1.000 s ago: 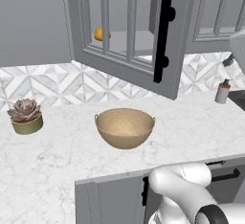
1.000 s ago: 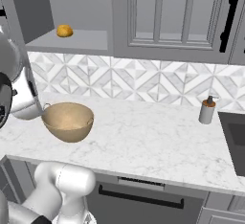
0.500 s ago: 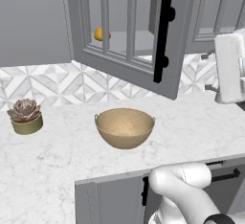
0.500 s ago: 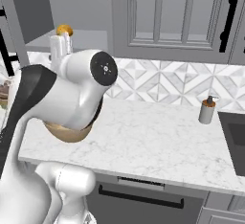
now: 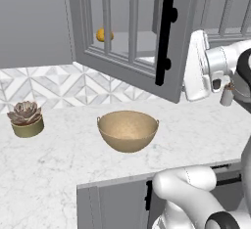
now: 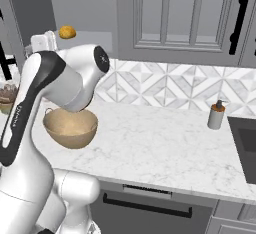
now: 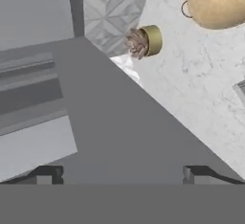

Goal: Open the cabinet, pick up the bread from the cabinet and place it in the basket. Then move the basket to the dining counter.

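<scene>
The cabinet (image 5: 132, 37) door stands open, and the bread (image 5: 104, 34) sits on its shelf, above the desk's back edge. The end effector (image 7: 122, 173), fingers apart and empty, hangs beside the open door; the bread lies beyond that door. The basket (image 5: 128, 130) waits mid-desk below.

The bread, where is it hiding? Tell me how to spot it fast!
Find the grey wall cabinet with its glass-paned door swung open and a long black handle. Behind the panes, on the shelf inside, sits the bread. It is a small, round, golden-orange lump, far smaller than the tan basket on the counter below.
</scene>
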Controlling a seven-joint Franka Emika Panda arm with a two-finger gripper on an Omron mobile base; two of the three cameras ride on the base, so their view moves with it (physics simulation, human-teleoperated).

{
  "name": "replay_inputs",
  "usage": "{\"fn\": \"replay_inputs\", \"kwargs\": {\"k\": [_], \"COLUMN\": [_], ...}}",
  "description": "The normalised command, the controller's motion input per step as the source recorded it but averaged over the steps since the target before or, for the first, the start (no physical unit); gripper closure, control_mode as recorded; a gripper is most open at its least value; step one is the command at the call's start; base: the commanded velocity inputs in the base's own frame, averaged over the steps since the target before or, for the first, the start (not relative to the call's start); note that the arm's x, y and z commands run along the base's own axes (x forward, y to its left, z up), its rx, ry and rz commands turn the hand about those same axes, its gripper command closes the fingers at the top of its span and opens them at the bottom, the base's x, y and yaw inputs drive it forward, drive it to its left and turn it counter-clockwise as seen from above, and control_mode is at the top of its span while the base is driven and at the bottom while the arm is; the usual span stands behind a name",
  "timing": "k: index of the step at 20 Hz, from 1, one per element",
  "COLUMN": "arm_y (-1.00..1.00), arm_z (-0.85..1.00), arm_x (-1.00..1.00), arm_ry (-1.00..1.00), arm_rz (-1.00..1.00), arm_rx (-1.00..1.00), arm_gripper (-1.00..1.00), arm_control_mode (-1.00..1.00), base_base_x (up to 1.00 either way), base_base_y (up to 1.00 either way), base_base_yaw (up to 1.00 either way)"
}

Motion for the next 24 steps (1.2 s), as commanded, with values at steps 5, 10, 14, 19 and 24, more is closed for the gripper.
{"fn": "replay_inputs", "kwargs": {"k": [5, 10, 14, 19, 24], "arm_y": [1.0, 1.0, 1.0, 0.69, 0.0], "arm_z": [-0.27, -0.34, -0.39, -0.05, -0.03], "arm_x": [-0.28, -0.35, 0.0, 0.0, 0.22], "arm_ry": [0.09, 0.08, 0.06, 0.02, -0.06], "arm_rz": [0.38, 0.39, 0.26, 0.09, 0.16], "arm_rx": [0.0, 0.0, 0.0, 0.0, -0.01], "arm_gripper": [-1.0, -1.0, -1.0, -1.0, -1.0], "arm_control_mode": [-1.0, -1.0, -1.0, -1.0, -1.0], "base_base_x": [0.0, 0.0, 0.0, 0.0, 0.0], "base_base_y": [0.0, 0.0, 0.0, 0.0, 0.0], "base_base_yaw": [0.0, 0.0, 0.0, 0.0, 0.0]}}
